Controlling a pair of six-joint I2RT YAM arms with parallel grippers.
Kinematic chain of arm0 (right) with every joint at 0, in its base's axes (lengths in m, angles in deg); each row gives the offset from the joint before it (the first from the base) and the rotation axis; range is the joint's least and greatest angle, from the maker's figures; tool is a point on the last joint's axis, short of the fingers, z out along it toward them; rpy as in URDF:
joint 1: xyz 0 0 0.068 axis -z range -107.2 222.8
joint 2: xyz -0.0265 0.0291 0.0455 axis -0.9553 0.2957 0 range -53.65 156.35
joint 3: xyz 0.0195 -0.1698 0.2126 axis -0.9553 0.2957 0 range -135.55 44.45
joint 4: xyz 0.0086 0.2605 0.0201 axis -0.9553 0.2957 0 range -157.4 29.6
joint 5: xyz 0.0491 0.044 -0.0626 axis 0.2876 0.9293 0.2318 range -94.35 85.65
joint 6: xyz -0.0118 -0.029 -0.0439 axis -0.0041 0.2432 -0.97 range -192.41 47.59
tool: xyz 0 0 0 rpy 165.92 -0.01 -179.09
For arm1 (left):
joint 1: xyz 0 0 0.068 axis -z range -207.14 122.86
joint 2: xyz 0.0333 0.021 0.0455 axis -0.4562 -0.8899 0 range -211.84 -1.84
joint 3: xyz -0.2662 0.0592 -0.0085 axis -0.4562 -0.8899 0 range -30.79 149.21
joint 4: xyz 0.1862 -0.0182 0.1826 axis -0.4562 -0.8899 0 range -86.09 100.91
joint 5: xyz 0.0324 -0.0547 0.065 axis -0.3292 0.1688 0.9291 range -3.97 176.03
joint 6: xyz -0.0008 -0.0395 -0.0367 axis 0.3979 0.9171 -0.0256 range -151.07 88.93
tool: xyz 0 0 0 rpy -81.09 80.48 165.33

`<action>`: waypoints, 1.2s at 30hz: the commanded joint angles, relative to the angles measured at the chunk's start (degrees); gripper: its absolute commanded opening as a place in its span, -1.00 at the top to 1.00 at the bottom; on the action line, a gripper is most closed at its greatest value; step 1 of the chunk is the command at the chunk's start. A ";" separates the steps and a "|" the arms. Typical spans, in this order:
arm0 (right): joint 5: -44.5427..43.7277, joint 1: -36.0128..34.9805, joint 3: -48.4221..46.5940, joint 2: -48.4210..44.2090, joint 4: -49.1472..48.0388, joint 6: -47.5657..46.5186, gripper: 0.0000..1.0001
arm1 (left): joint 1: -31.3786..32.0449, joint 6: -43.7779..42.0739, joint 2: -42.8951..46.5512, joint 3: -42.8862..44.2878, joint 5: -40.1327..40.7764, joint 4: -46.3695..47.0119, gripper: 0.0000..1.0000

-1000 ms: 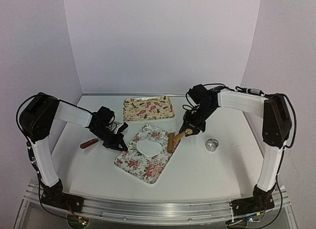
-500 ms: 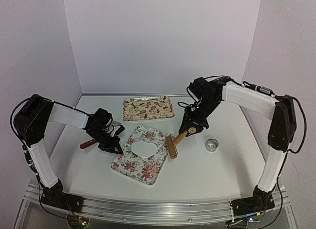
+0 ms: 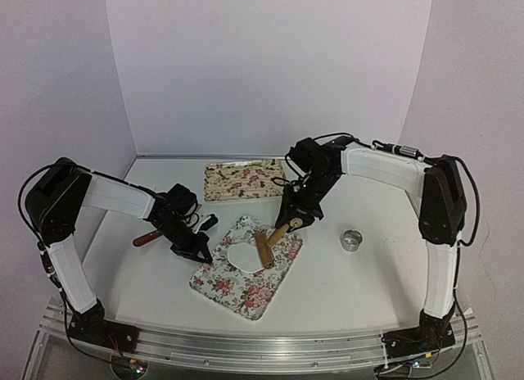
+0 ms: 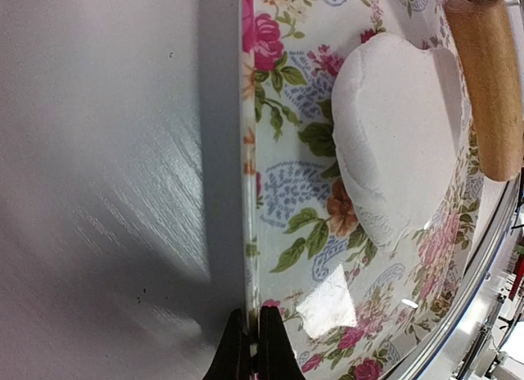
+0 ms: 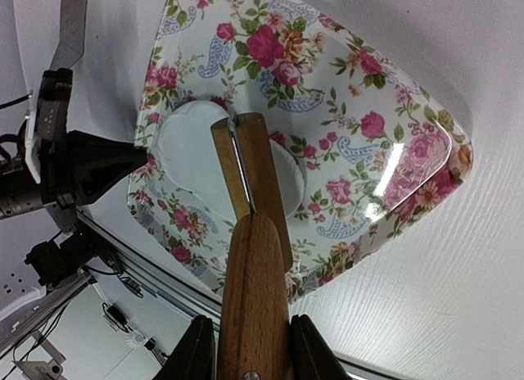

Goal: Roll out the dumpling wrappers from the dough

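Pale lilac walls close in a white tabletop [image 3: 352, 290], and both arms reach over it from its near edge. On the left arm [image 3: 123, 198] the left jaws are pressed together on the rim of the near flowered tray [image 3: 246, 290] — the wrist view shows the thin edge pinched between the two dark tips. Just beyond those tips, inside the tray, lies the dough [image 3: 237, 253]: one soft white patch, flattened and uneven in outline.

On the right arm [image 3: 385, 165] the right jaws are clamped on the wooden handle of a rolling pin [image 3: 264, 249], one finger on each side of it. The roller sticks out ahead of these jaws and lies across the side of the dough that is farther from the left jaws; whether it presses down or only rests there I cannot tell.

Behind both sets of jaws, near the back wall, a second flowered tray [image 3: 246, 180] sits flat. A small shiny metal ring [image 3: 352, 240] stands on the tabletop to the outer side of the right jaws, well apart from the tray. A brown-handled tool [image 3: 147, 238] lies on the tabletop on the outer side of the left jaws — close by, and what it is I cannot make out.
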 commanded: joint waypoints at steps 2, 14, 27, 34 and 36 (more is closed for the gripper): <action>-2.99 0.21 -2.66 2.71 -0.50 0.38 1.00 | 0.64 0.49 1.06 1.49 1.43 -0.46 1.00; -8.22 -2.01 1.37 8.32 5.23 -0.87 1.00 | 2.62 2.14 -0.14 1.42 1.97 0.75 1.00; -9.36 -5.88 -3.73 15.08 5.50 0.45 1.00 | 3.73 4.80 -1.47 3.30 2.85 1.50 1.00; -8.60 -5.88 -2.96 15.98 6.64 -0.75 1.00 | 3.89 6.42 -1.57 3.31 3.16 2.13 1.00; -8.41 -5.95 -3.24 16.77 7.05 -1.10 1.00 | 3.95 6.65 -1.65 3.39 3.16 2.31 1.00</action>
